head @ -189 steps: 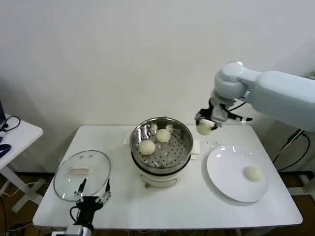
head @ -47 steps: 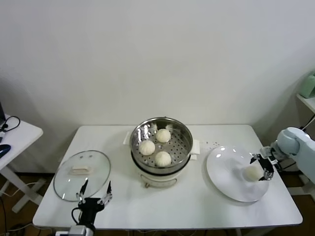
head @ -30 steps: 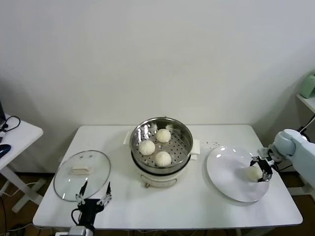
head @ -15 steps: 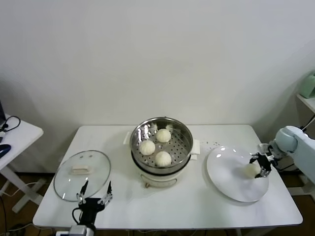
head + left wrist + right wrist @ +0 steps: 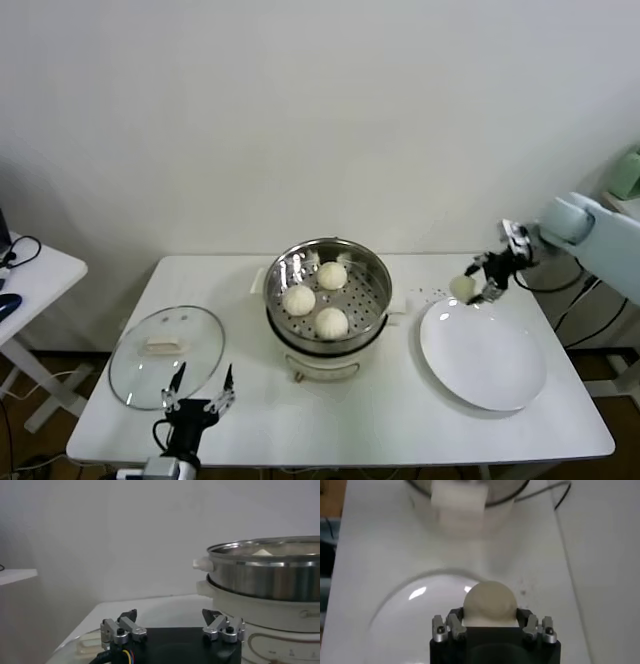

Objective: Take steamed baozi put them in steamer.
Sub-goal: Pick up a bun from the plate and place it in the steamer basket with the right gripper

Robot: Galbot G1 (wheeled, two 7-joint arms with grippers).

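Clamped on the last baozi [image 5: 462, 288], my right claw [image 5: 476, 288] hangs above the plate's [image 5: 484, 372] far rim, steamer [image 5: 330, 292] off toward my left.

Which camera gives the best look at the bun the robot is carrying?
The right wrist view: the bun fills the middle, gripped by the right end effector. The head view shows it small, lifted over the plate. The left wrist view misses it.
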